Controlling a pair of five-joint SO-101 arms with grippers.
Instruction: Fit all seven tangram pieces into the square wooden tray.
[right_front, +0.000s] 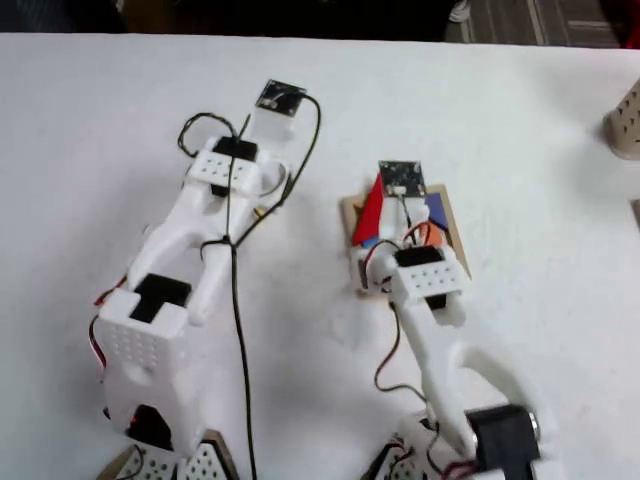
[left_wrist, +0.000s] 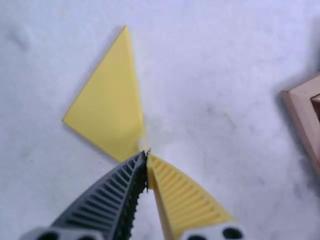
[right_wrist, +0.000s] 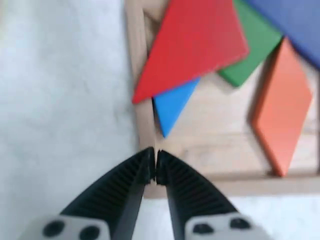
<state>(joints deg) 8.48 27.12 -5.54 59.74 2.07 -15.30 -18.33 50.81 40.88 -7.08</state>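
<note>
Bright, even light, glare washing the white table (right_front: 520, 110), faint soft shadows

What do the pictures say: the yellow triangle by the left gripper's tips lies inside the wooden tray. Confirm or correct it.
Wrong in one respect. The yellow triangle by the left gripper tips lies flat on the white table, outside the wooden tray. The left wrist view shows it.

We see the yellow triangle (left_wrist: 107, 107) lying flat, one corner at the tips of the left claw (left_wrist: 146, 159). The wooden tray (right_wrist: 134, 60) has a corner under the right claw (right_wrist: 154, 162). Beyond the claw, a red triangle (right_wrist: 192, 45) lies across the rim, overlapping a light blue triangle (right_wrist: 172, 107) and a green piece (right_wrist: 255, 42). An orange parallelogram (right_wrist: 282, 110) and a dark blue piece (right_wrist: 295, 20) lie flat inside.
</note>
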